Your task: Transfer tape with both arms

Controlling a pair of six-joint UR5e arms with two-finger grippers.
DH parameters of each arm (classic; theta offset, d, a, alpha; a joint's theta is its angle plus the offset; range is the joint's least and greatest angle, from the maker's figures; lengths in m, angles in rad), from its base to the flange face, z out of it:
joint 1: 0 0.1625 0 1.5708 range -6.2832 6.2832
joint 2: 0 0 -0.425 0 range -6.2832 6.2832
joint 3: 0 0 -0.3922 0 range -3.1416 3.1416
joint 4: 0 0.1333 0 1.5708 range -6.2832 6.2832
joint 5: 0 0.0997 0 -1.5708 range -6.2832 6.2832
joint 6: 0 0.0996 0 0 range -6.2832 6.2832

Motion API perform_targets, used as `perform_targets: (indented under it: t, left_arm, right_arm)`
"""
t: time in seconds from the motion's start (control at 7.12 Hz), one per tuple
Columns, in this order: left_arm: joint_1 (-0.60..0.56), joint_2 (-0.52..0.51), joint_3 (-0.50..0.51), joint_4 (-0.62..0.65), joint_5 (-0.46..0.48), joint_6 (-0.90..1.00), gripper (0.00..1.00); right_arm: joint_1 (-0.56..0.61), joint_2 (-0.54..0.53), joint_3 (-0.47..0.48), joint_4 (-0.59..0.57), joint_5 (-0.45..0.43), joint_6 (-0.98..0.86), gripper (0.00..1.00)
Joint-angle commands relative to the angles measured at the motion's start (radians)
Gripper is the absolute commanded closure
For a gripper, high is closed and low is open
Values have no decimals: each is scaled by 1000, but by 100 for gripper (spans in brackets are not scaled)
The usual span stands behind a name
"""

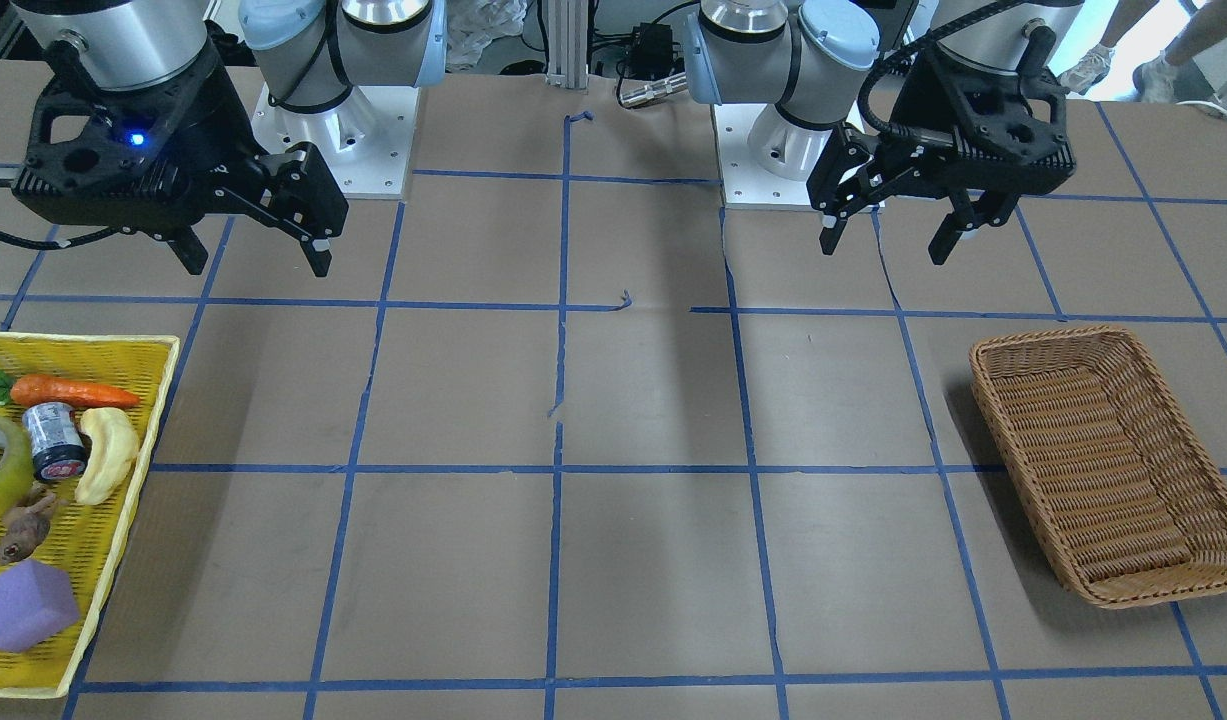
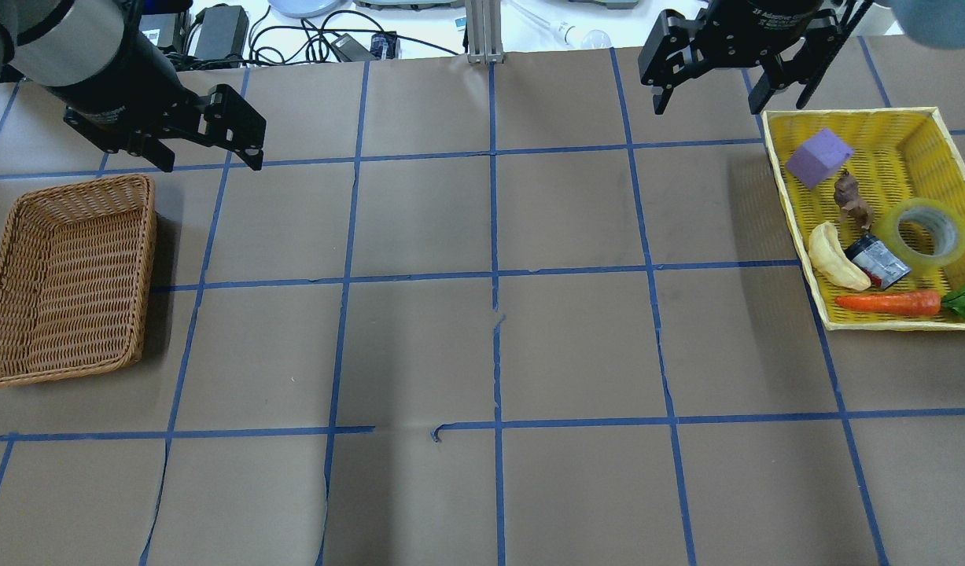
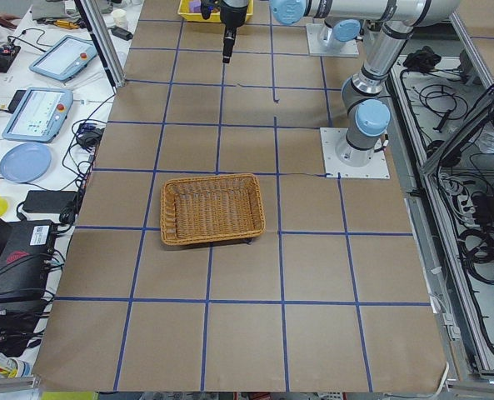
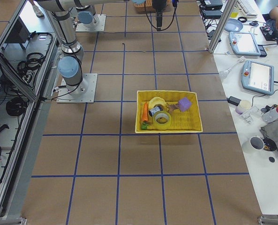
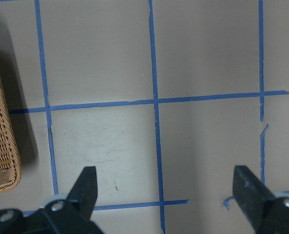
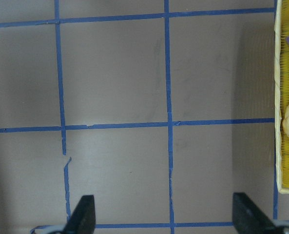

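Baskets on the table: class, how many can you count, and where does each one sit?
2. The brown wicker basket sits on the robot's left side of the table. The yellow basket sits on its right side and holds the tape among other items. No other basket shows in any view.

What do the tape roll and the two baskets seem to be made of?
Tape: glossy, translucent yellow-green plastic film, seemingly; the mesh shows through it.
Brown basket: woven wicker or rattan, matte, with visible strands.
Yellow basket: probably moulded plastic, with uniform mesh holes.
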Motion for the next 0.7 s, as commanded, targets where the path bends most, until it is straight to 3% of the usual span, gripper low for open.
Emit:
perform_targets:
  t: [0.0,0.56]
  left_arm:
    - [0,0,0,0,0,0,0]
    - [0,0,0,0,-2,0,0]
  right_arm:
    - [-1,0,2,4,-4,-5,0]
    - [-4,4,2,2,-47,-103,0]
